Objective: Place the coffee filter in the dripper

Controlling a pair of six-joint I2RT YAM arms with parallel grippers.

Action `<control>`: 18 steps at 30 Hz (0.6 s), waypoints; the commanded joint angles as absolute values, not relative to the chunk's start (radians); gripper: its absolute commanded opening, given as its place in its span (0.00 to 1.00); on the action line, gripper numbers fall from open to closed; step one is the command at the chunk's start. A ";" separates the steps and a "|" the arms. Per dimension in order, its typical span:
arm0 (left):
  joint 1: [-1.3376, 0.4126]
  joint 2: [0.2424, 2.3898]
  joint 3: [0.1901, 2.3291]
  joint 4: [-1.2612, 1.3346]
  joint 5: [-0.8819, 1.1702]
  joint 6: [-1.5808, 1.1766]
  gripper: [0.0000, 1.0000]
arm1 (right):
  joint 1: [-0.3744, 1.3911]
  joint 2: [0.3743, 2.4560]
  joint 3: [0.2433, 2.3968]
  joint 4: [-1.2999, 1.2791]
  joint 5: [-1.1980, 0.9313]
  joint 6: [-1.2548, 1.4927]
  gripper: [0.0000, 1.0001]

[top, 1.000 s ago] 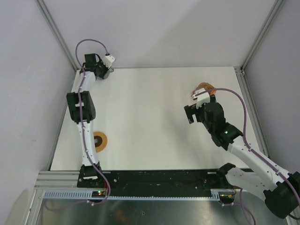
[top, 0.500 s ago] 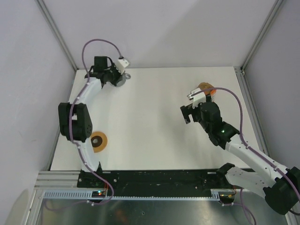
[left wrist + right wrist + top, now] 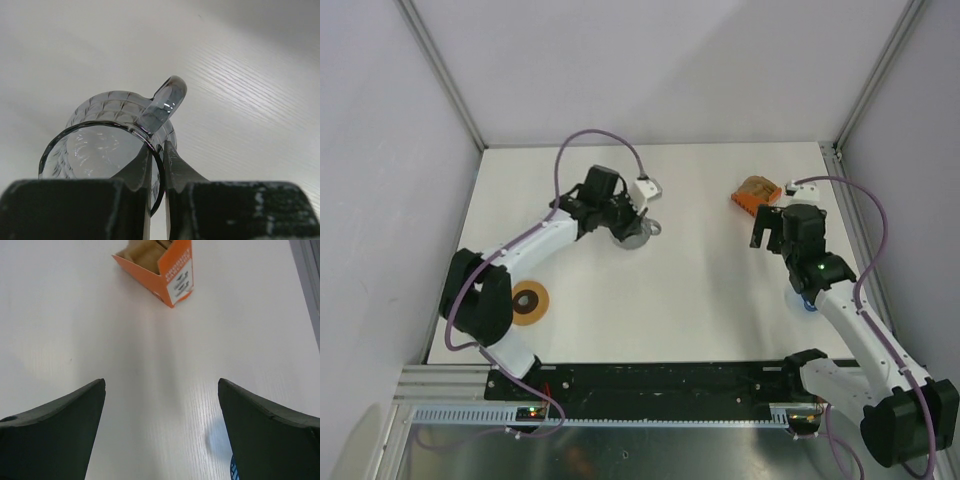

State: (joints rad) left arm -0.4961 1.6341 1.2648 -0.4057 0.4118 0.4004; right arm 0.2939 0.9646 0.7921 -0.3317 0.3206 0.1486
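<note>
White tabletop: we see the left gripper pinching the grey dripper by its rim, the right gripper spread wide, empty; a blue sliver shows beneath its arm.

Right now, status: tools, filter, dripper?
Left tool shut on dripper. Right tool open, short of orange filter box. Dripper held by left tool.
</note>
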 commanded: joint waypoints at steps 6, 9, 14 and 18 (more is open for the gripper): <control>-0.669 1.605 1.184 -0.293 0.369 0.262 0.00 | 0.238 0.932 0.826 -0.426 0.296 0.255 0.99; -0.699 1.624 1.172 -0.253 0.339 0.217 0.00 | 0.236 0.927 0.817 -0.426 0.298 0.256 0.99; -0.723 1.674 1.179 -0.242 0.300 0.171 0.00 | 0.229 0.921 0.816 -0.431 0.328 0.274 0.99; -0.726 1.692 1.173 -0.223 0.312 0.145 0.00 | 0.222 0.908 0.809 -0.431 0.337 0.284 0.99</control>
